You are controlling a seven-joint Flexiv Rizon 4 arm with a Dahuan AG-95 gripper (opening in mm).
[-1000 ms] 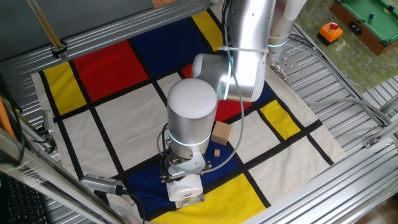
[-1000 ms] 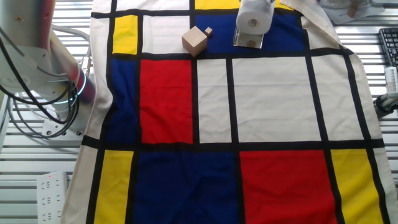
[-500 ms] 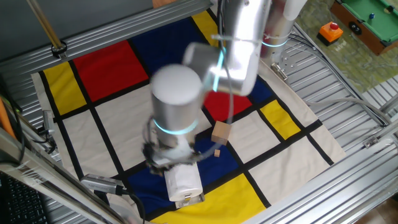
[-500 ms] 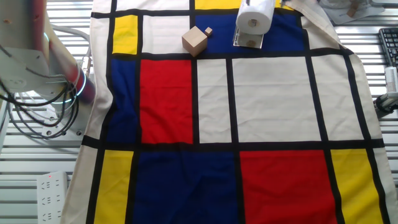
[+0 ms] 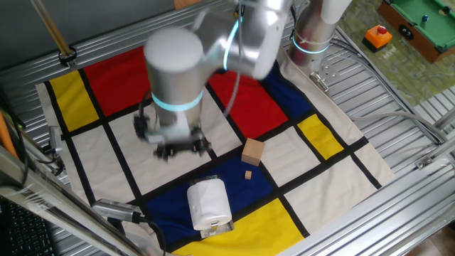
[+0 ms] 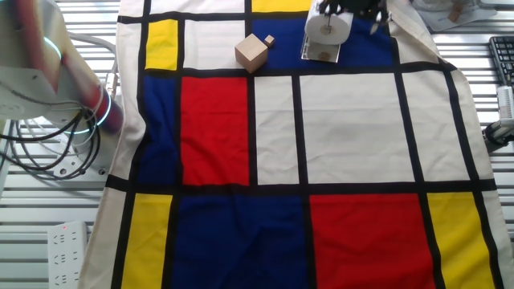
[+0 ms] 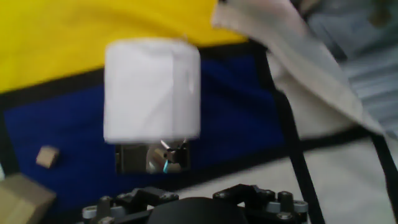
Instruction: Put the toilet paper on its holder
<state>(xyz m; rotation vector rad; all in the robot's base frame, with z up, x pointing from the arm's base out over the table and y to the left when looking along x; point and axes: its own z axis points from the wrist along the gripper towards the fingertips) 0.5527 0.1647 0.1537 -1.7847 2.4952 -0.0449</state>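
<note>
White soft toilet paper [image 5: 210, 203] sits on shiny chrome holder [image 5: 217, 229], lower centre; tan wooden cube [image 5: 252, 151] nearby; gripper [image 5: 173, 146] blurred, grip unclear.

One white, soft cylindrical toilet paper roll [image 5: 210, 203]. One shiny chrome metal holder [image 7: 152, 158] with a flat plate. Two tan wooden blocks: one larger cube [image 5: 252, 151] and one much smaller cube [image 5: 247, 174]. One cloth [image 5: 128, 135] of red, yellow, blue and white rectangles. One silver robot arm [image 5: 174, 71].
</note>
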